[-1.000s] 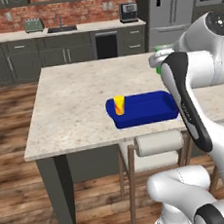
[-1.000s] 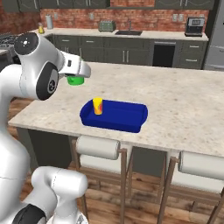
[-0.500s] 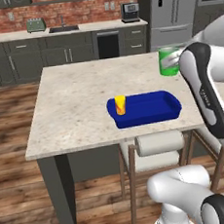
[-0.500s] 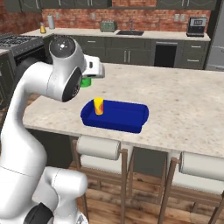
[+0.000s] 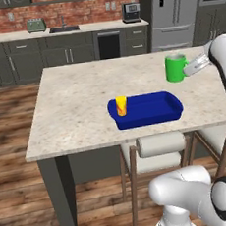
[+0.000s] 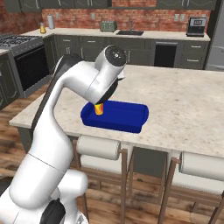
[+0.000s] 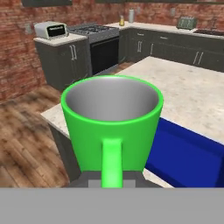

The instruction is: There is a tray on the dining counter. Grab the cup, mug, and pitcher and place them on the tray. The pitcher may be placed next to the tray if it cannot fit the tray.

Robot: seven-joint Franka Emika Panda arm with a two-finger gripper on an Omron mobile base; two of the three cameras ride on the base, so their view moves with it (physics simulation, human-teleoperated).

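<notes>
My gripper [image 5: 189, 68] is shut on the handle of the green mug [image 5: 175, 68], which hangs upright above the dining counter [image 5: 74, 99], nearer to me than the blue tray [image 5: 152, 112]. In the hand view the mug [image 7: 111, 120] sits close in front of my gripper [image 7: 112, 180], with the tray [image 7: 188, 153] below and to its right. The yellow cup [image 5: 121, 105] stands upright in the tray's left end. From the right base view my arm hides part of the cup [image 6: 99, 109] on the tray [image 6: 127, 118]. A small amber vessel, apparently the pitcher [image 6: 42, 28], stands on the far counter by the stove.
Two stools [image 5: 155, 145] are tucked under the counter's near edge. A grey tapered vessel [image 6: 50, 22] stands next to the amber one. A stove [image 6: 26, 57] and dark cabinets line the back wall, and a fridge [image 5: 174, 14] stands at the back right.
The arm has swung round with the mug still gripped, carrying it above the counter's near side toward the tray's right end. Both base views have shifted slightly.
</notes>
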